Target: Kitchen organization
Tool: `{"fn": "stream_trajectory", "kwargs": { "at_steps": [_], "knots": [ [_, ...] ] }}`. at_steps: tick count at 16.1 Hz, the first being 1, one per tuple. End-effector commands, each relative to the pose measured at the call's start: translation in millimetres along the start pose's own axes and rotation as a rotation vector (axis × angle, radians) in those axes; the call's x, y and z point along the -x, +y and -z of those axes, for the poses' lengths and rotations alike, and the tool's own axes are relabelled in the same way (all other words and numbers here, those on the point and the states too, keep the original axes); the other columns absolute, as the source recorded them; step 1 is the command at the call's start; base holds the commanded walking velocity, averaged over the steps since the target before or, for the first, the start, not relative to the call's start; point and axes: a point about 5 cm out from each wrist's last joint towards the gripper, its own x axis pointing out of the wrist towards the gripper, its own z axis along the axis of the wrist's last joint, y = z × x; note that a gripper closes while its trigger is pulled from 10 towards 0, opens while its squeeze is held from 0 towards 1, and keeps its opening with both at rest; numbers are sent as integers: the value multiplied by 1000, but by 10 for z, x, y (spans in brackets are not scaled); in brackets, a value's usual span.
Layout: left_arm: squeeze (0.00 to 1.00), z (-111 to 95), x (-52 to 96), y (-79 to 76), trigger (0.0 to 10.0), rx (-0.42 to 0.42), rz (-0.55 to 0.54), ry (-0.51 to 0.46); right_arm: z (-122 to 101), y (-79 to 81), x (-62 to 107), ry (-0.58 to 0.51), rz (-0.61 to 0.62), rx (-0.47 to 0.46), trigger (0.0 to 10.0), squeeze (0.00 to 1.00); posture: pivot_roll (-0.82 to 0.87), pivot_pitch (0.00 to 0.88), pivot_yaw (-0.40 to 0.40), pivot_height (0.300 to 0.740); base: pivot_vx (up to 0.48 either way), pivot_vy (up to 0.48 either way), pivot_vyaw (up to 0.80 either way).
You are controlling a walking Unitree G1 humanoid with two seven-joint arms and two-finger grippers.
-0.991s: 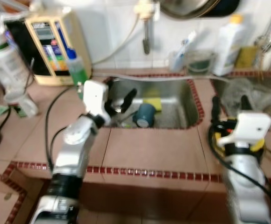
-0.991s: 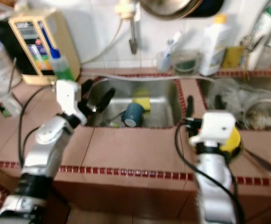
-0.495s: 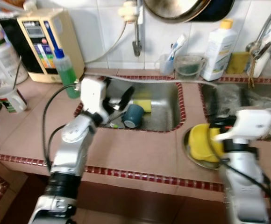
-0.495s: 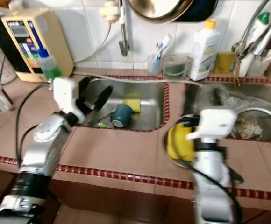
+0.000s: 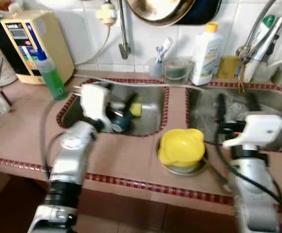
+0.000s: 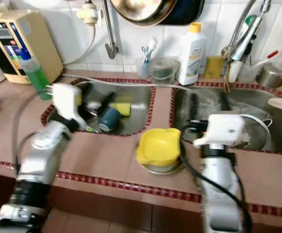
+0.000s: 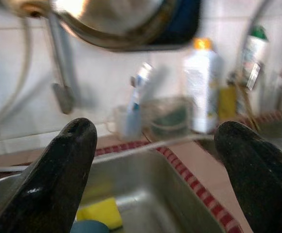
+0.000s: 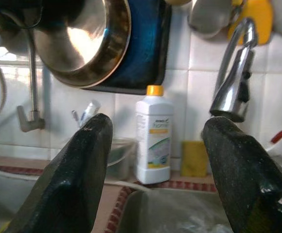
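A blue cup [image 5: 122, 120] lies on its side in the left sink [image 5: 150, 127], next to a yellow sponge [image 5: 136, 109]. My left gripper [image 5: 121, 104] hovers open well above the cup, holding nothing; in the left wrist view its fingers [image 7: 58, 179] frame the sponge [image 7: 98, 212]. A yellow bowl [image 5: 181, 147] rests upright on a metal dish [image 5: 180, 170] on the tiled strip between the two sinks. My right gripper [image 5: 236, 99] is open and empty over the right sink [image 5: 272, 99], to the right of the bowl.
A green soap bottle [image 5: 51, 77] and a cream appliance [image 5: 29, 43] stand at the back left. A white detergent bottle [image 5: 203, 56], a toothbrush cup [image 5: 156, 68] and a faucet [image 5: 257, 36] line the back wall. A strainer [image 6: 255, 133] sits in the right sink.
The camera has swung to the right, so the whole scene slid left. The yellow bowl, earlier partly behind my right wrist, now stands free to its left.
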Motion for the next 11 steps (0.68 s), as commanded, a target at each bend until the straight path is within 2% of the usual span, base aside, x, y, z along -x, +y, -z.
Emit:
{"fn": "stream_trajectory", "kwargs": {
  "at_steps": [1,3,6,7,11],
  "knots": [
    [0,-35,0,-23,10000,24,3,-14,-10,-12,6,-1,-3,-8,10000,0,-166,0,99,740,0,0,0],
    [0,-25,29,-19,10000,-29,24,4,33,-17,54,27,-19,-15,10000,0,-164,0,98,740,0,0,0],
    [0,-25,59,31,10000,-22,46,39,70,-50,113,58,-34,-12,10000,0,-164,9,95,740,0,0,0],
    [0,-6,69,44,10000,-76,62,110,102,-43,169,82,-59,-2,10000,0,-164,17,94,740,0,0,0],
    [0,50,126,-84,10000,-99,232,230,158,23,328,145,-125,-23,10000,0,-161,28,90,740,0,0,0]
  ]
}}
